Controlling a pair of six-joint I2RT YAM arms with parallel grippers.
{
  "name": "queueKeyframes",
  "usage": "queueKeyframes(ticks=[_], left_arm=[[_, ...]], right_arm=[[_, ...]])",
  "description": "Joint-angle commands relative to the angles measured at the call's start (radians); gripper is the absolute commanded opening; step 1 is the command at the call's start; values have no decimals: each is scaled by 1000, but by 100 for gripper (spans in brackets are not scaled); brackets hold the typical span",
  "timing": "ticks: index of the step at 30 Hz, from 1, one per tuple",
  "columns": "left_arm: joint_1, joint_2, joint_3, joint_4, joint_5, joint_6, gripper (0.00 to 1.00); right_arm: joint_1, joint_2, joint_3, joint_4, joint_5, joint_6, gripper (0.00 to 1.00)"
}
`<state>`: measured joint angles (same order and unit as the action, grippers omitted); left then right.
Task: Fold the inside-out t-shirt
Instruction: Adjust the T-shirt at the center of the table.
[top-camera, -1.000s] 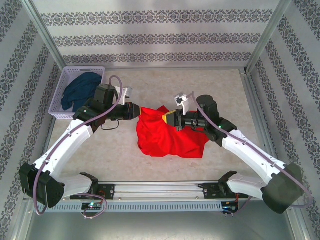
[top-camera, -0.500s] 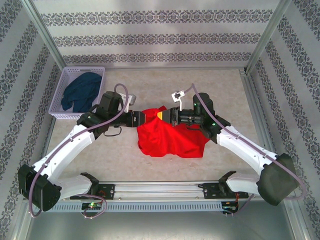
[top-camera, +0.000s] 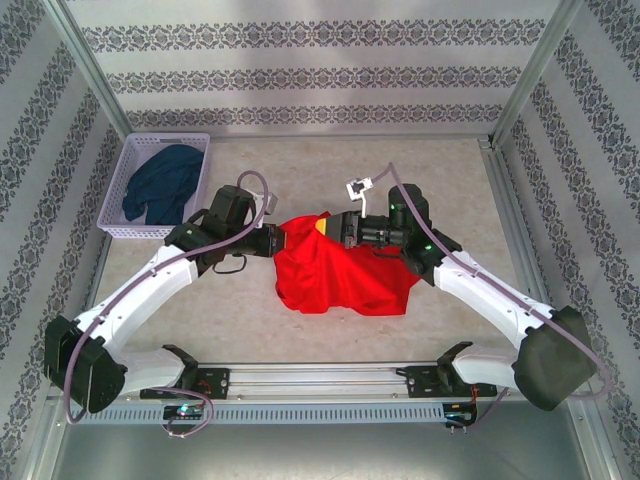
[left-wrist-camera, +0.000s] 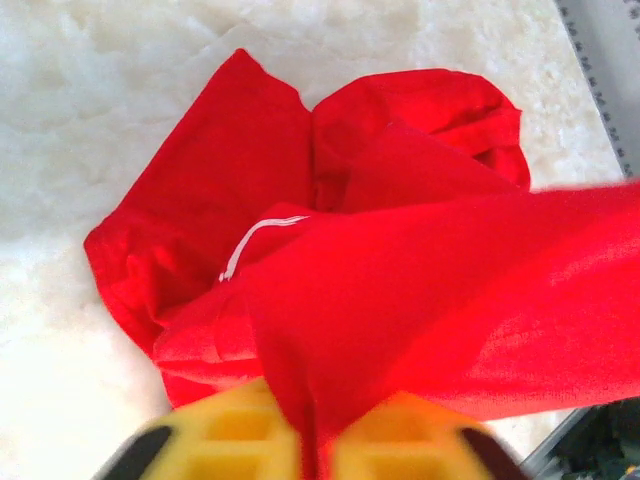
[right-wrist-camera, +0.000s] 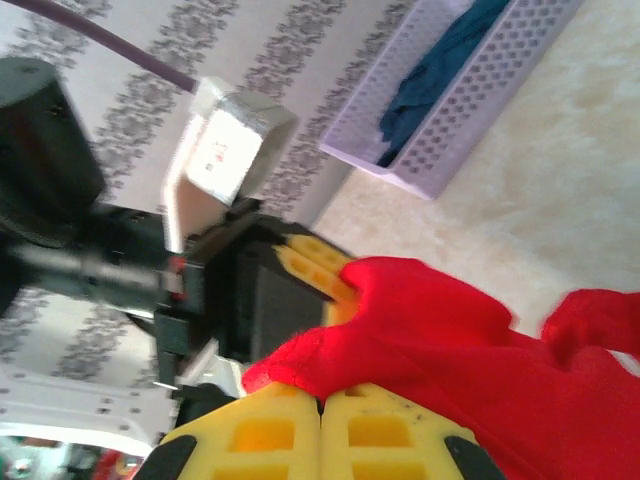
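The red t-shirt (top-camera: 340, 275) lies bunched in the middle of the table, its top edge lifted between both arms. My left gripper (top-camera: 281, 238) is shut on the shirt's upper left edge; in the left wrist view red cloth (left-wrist-camera: 400, 300) runs into the closed yellow fingers (left-wrist-camera: 230, 435), and a white label (left-wrist-camera: 255, 240) shows. My right gripper (top-camera: 325, 229) is shut on the upper edge close beside it; the right wrist view shows red fabric (right-wrist-camera: 450, 330) pinched between its yellow fingers (right-wrist-camera: 260, 435), with the left gripper (right-wrist-camera: 330, 270) just ahead. No print shows.
A lilac basket (top-camera: 136, 150) at the back left holds a dark blue garment (top-camera: 160, 180); it also shows in the right wrist view as the basket (right-wrist-camera: 470, 100). Patterned walls and metal posts enclose the table. Bare tabletop (top-camera: 450, 180) surrounds the shirt.
Both grippers have stayed over the shirt's top edge: the left moved down, the right hardly moved. The cloth between them has come down at its left end.
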<state>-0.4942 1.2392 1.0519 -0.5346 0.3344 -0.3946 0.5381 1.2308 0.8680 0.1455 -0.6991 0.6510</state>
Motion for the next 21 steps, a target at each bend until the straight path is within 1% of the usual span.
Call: queueKeyframes(ticks=[1,3,4,6,7,9,11,14,16,18,19,21], left_arm=[[3,-25,72,-65,59,7,0],[19,-39,96,-59,234,-23,0],[28,-43,108,-55,320,-45,0],[48,-48,123,-42,446,-80,0],[62,-50,128,-38,507,-95,0],[89,-55,138,-40,589,-112,0],[128,-62,141,-41,645,-129,0],[216,-80,127,-28,696,-189,0],[260,-104,84,70,739,-286,0],[261,-111,43,179,768,-368,0],[257,-110,34,195,772,-379,0],[253,-106,34,164,753,-345,0]], right_arm=[[-5,-67,67,-234,157,-223,0],[10,-99,103,-367,289,-364,0],[15,-112,120,-410,331,-417,0],[29,-137,155,-488,412,-518,0],[34,-152,169,-515,442,-557,0],[27,-179,182,-535,453,-588,0],[21,-199,200,-579,460,-618,0],[17,-204,248,-691,555,-663,0],[20,-202,267,-740,628,-663,0],[30,-192,267,-749,668,-644,0],[39,-181,265,-745,681,-632,0],[61,-148,269,-736,701,-613,0]])
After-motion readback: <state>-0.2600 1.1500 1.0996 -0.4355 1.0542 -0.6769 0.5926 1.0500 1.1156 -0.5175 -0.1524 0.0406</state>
